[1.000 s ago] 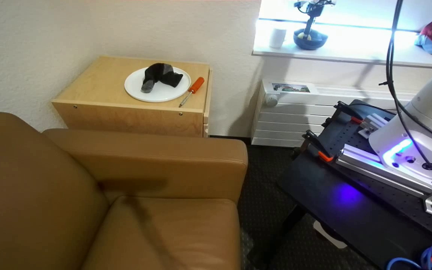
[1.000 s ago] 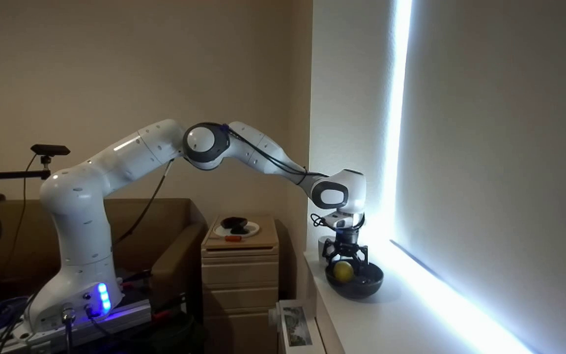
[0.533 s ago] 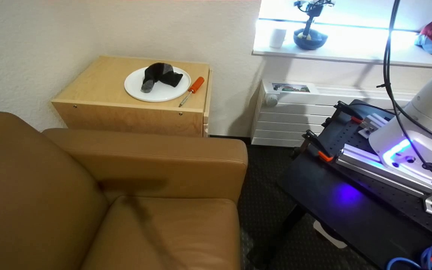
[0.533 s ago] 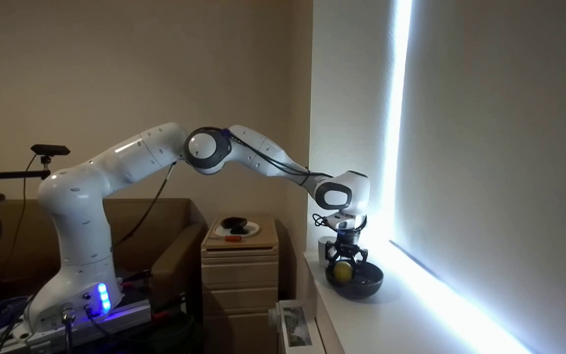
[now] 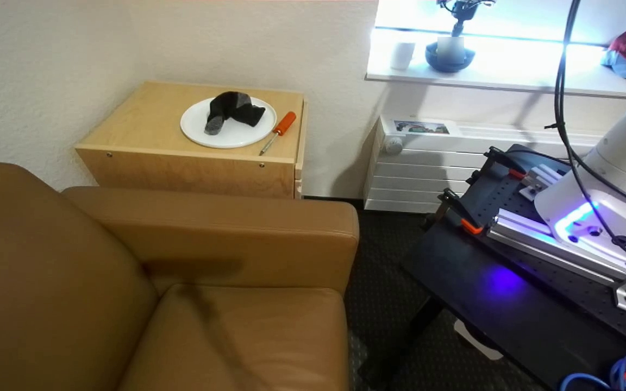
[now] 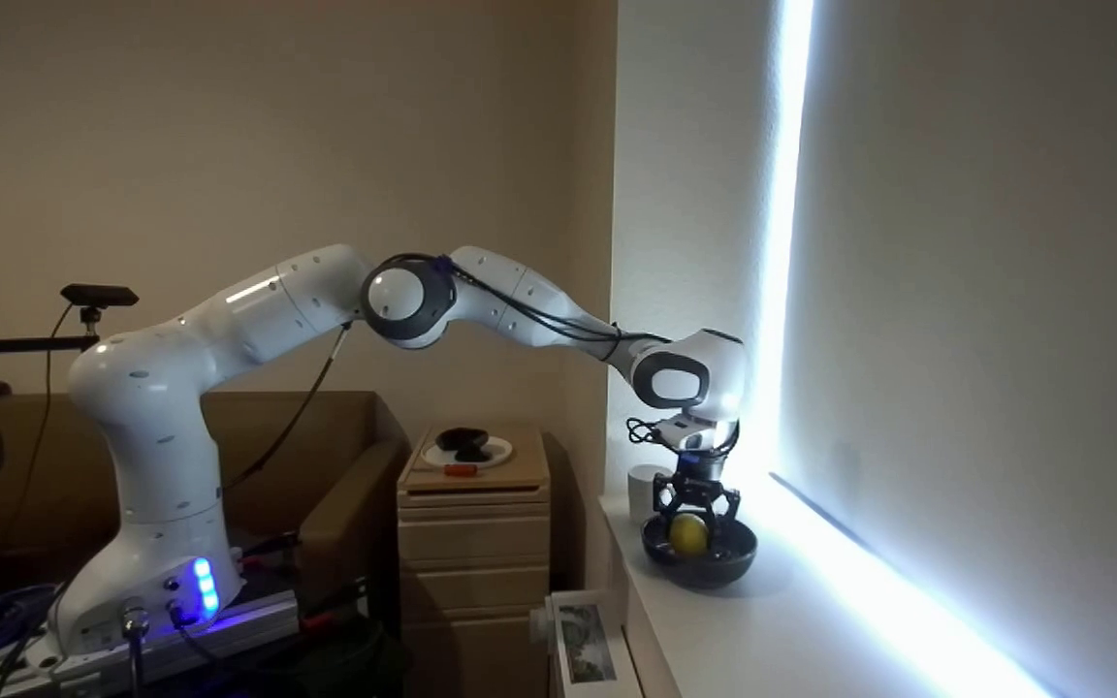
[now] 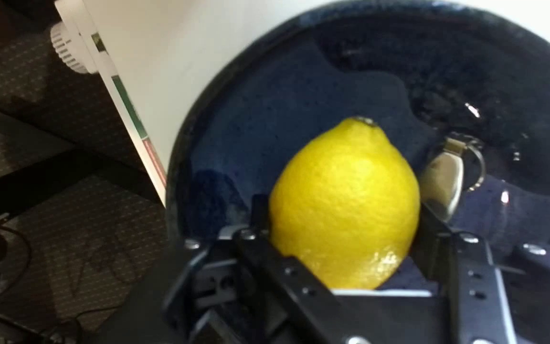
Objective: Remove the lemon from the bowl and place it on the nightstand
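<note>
lemon point(image 7: 344, 205) in bowl point(image 7: 265, 134) between fingers point(image 7: 430, 243), cannot tell if gripped; keyring point(image 7: 446, 177) beside, cylinder point(image 6: 644, 492) near.

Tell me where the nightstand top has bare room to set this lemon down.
In an exterior view, the widest bare patch on the nightstand lies left of the plate, bordered by the wall and the edge nearest the sofa. Behind the plate, only a strip shows. The right side is crowded: a screwdriver lies close beside the plate, which holds dark cloth.

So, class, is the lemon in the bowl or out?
In: the wrist view shows the wall of the bowl curving around the lemon.
</note>
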Available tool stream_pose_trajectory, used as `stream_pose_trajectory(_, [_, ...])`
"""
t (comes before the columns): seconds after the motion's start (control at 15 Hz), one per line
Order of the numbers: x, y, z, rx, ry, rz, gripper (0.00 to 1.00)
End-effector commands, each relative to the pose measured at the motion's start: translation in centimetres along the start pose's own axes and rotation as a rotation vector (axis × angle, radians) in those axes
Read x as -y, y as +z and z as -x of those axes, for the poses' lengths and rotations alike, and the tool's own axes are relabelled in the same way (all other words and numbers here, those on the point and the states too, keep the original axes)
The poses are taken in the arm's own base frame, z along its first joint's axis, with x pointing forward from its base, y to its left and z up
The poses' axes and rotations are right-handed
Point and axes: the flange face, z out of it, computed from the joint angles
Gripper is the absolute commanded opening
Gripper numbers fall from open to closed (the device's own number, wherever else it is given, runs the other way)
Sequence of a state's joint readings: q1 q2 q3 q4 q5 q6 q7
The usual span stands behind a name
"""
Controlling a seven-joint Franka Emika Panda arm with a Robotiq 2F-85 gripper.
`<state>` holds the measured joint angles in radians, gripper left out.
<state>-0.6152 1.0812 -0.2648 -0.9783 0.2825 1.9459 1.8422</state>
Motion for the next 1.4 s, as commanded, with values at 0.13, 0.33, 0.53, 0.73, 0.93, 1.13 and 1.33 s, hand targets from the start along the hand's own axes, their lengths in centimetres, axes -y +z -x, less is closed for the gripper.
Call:
stream_pose_trajectory(0.13, [1.0, -8.1, -3.9, -0.025, -0.251, -0.049, 0.44])
stream_pose_trajectory(0.33, [-1.1, -13.2, -4.7, -0.095, -0.412, -0.052, 0.44])
stream_pose_trajectory(0.53, [-4.0, -16.2, -3.0, -0.159, -0.575, -0.072, 0.44])
stream_pose_trajectory(0.73, [-7.6, -17.4, -0.5, -0.211, -0.741, -0.068, 0.44])
stream_pose_trajectory(0.93, [-11.7, -17.3, 2.2, -0.244, -0.907, -0.042, 0.44])
stream_pose_trajectory(1.13, [-16.1, -17.5, 4.1, -0.218, -1.066, -0.028, 0.44])
stream_pose_trajectory(1.33, [-15.3, -17.1, 5.1, -0.210, -1.045, 0.000, 0.69])
